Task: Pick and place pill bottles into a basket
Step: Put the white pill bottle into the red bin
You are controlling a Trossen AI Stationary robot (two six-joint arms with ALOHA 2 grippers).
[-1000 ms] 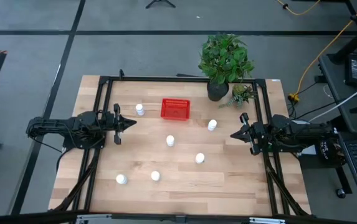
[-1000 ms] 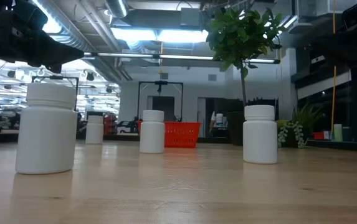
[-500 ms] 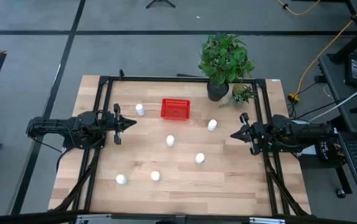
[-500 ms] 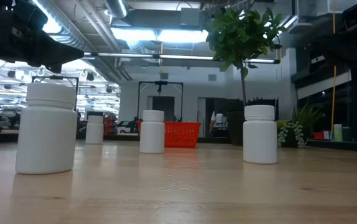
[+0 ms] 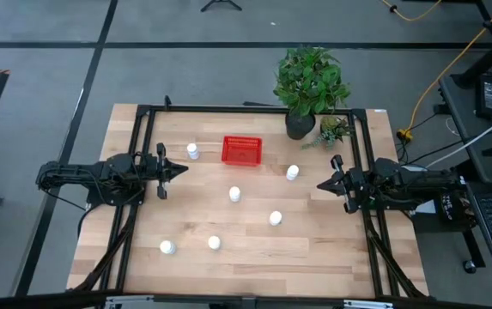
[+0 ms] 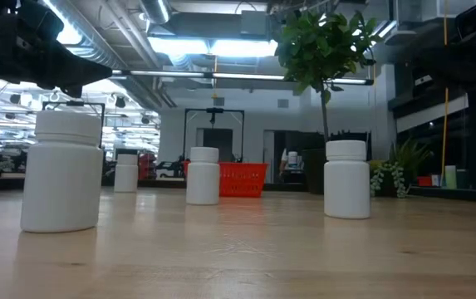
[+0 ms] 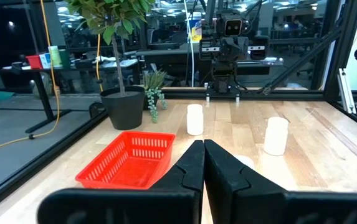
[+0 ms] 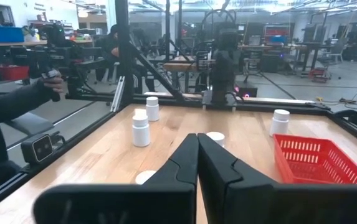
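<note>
Nothing has moved. Left gripper (image 5: 179, 168) at mid-left, right gripper (image 5: 323, 184) at mid-right (both clenched, empty). Six pill bottles (image 5: 234, 195) scattered around centre; red basket (image 5: 241, 150) upper centre, empty.

Light wooden table (image 5: 254, 257) set on grey floor (image 5: 185, 51) crossed by dark lines. Potted plant (image 5: 307, 81) placed at table's far edge, smaller plant (image 5: 333, 129) just beside it. Orange cable (image 5: 452, 64) trailed across floor toward dark equipment bench (image 5: 486, 94). Exposed ducts and bright ceiling lights (image 6: 196, 46) seen overhead in low view. Workbenches (image 8: 278, 53) ranged through room behind. Person's dark sleeve (image 8: 10, 99) caught at frame edge in right wrist view.
</note>
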